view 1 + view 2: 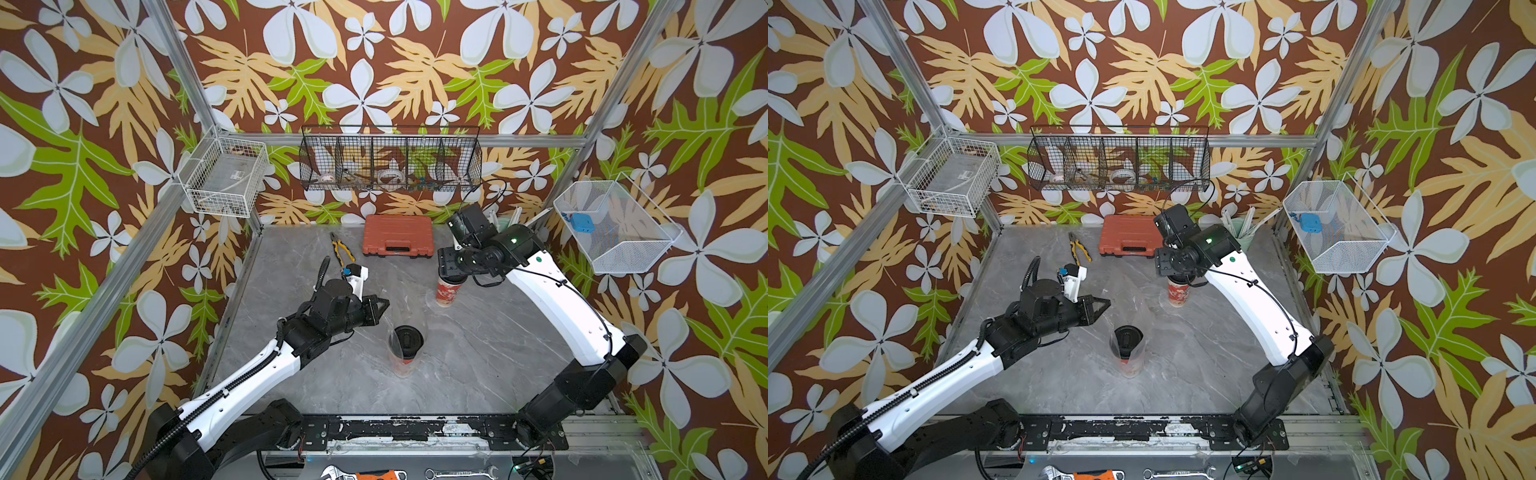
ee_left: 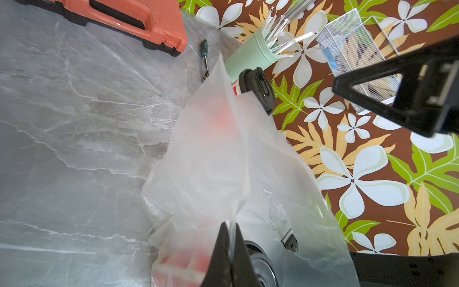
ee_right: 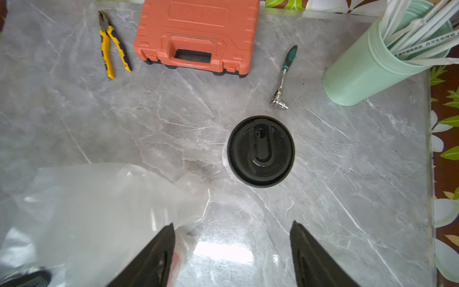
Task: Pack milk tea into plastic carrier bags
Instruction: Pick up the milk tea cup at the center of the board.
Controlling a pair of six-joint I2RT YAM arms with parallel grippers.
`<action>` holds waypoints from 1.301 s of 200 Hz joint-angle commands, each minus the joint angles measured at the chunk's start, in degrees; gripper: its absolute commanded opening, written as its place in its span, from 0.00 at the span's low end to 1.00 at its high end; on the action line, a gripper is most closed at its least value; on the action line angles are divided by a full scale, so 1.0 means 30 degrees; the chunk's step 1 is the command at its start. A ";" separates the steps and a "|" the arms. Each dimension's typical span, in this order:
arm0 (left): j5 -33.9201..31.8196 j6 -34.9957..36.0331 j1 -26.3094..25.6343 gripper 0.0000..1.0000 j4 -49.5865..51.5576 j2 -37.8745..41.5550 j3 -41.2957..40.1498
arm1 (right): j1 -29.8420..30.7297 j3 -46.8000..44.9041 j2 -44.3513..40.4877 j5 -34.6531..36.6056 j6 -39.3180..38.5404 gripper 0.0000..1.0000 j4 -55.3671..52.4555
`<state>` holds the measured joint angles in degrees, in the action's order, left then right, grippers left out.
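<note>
Left wrist view: the left pincer (image 2: 231, 226) is clenched on an edge of the plastic carrier bag (image 2: 218, 161). The bag surrounds the first milk tea cup (image 1: 406, 341), which stands upright near the centre of the counter (image 1: 490, 365). The right pincer (image 3: 232, 223) is released and hovers above the second milk tea cup (image 3: 260, 151), which stands upright nearer the rear right corner.

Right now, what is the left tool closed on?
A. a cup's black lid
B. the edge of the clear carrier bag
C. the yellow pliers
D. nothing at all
B: in the left wrist view the left tool is shut with the thin film of the carrier bag pinched between its tips. That bag stands around a milk tea cup.
</note>
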<state>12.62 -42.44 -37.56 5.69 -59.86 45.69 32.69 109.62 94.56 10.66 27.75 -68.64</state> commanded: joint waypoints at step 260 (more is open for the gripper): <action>0.0458 -0.0679 0.0040 0.00 -0.1258 0.0915 -0.0612 | -0.2690 -0.0420 0.4777 -0.1317 -0.2141 0.78 0.0967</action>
<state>14.20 -44.64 -37.56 2.39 -57.41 43.97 24.73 108.49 108.55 7.33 20.99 -65.58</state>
